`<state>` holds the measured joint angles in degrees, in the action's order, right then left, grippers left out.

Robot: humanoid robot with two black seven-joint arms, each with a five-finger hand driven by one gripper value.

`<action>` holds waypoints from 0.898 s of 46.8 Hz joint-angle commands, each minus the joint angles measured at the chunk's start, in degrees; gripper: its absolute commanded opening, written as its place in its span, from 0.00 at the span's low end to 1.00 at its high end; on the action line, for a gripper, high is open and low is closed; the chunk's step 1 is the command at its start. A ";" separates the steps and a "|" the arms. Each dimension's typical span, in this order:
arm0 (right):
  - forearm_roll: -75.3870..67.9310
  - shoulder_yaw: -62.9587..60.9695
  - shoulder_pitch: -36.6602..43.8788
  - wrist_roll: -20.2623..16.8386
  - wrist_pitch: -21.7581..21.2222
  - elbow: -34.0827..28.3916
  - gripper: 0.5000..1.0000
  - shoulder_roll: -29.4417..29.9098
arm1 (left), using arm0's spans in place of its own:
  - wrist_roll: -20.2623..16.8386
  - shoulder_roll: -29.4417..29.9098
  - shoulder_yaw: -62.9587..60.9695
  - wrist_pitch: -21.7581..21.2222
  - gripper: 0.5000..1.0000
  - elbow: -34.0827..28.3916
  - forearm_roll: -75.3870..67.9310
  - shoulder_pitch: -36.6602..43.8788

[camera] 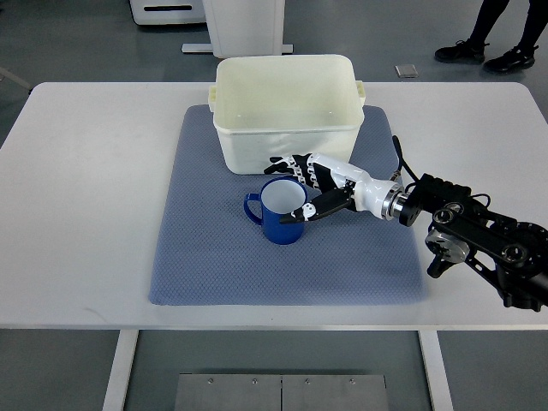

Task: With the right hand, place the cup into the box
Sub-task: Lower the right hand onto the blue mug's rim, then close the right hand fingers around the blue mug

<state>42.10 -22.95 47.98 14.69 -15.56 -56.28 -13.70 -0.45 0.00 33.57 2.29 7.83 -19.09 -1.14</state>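
**Closing on the cup: get the grip seated before lifting**

Right hand [310,187] reaches in from the right, at the blue cup [282,211]. Cup stands upright on the blue mat [205,257], handle pointing away from the fingers, toward the far side of the cup. Thumb [324,205] lies along the cup's near wall; the other fingers [291,164] curve round behind the rim. Fingers partly curled about the cup but not visibly clamped: whether they press the wall I cannot tell. Cup not lifted.

White box [285,107] sits just beyond the fingertips, its front wall near the knuckles. Left arm not seen.

Judgement: step in hand is the grasp. Close thumb and fingers evenly on opposite walls, below the rim, so the cup does not tip or skid. Then lift straight up, clear of the box wall, before moving over it.
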 commanded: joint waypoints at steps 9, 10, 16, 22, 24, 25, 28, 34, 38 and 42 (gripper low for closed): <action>0.08 0.27 -0.43 -0.01 0.09 0.38 1.00 0.96 | 0.01 0.00 0.00 0.00 1.00 -0.01 0.02 0.00; 0.08 0.27 -0.43 -0.01 0.09 0.47 1.00 1.05 | 0.01 0.00 0.00 0.00 1.00 -0.01 0.02 0.00; 0.08 0.36 -0.43 -0.01 0.26 2.05 1.00 2.01 | 0.01 0.00 0.00 0.00 1.00 -0.01 0.02 0.00; 0.17 0.54 -0.52 -0.01 0.26 2.93 1.00 2.36 | 0.01 0.00 0.00 0.00 1.00 -0.01 -0.06 0.00; 0.08 0.54 -0.52 -0.01 0.26 3.19 1.00 2.37 | 0.01 0.00 0.00 0.00 1.00 -0.01 0.02 0.00; 0.08 0.54 -0.52 -0.01 0.26 3.28 1.00 2.45 | 0.01 0.00 0.00 0.00 1.00 -0.01 -0.06 0.00; 0.08 0.54 -0.52 -0.01 0.26 3.46 1.00 2.45 | 0.01 0.00 0.00 0.00 1.00 -0.01 0.02 0.00; 0.08 0.62 -0.70 -0.01 0.35 3.81 1.00 2.80 | 0.01 0.00 0.00 0.00 1.00 -0.01 0.02 0.00; 0.08 1.15 -1.05 -0.01 0.53 3.81 0.99 2.98 | 0.01 0.00 0.00 0.00 1.00 -0.01 0.02 0.00; 0.09 2.20 -1.31 0.17 1.84 3.81 0.99 3.24 | 0.01 0.00 0.00 0.00 1.00 -0.01 -0.06 0.00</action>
<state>42.22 -21.44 46.80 14.67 -14.57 -52.43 -10.72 -0.43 0.00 33.57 2.29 7.82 -19.09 -1.15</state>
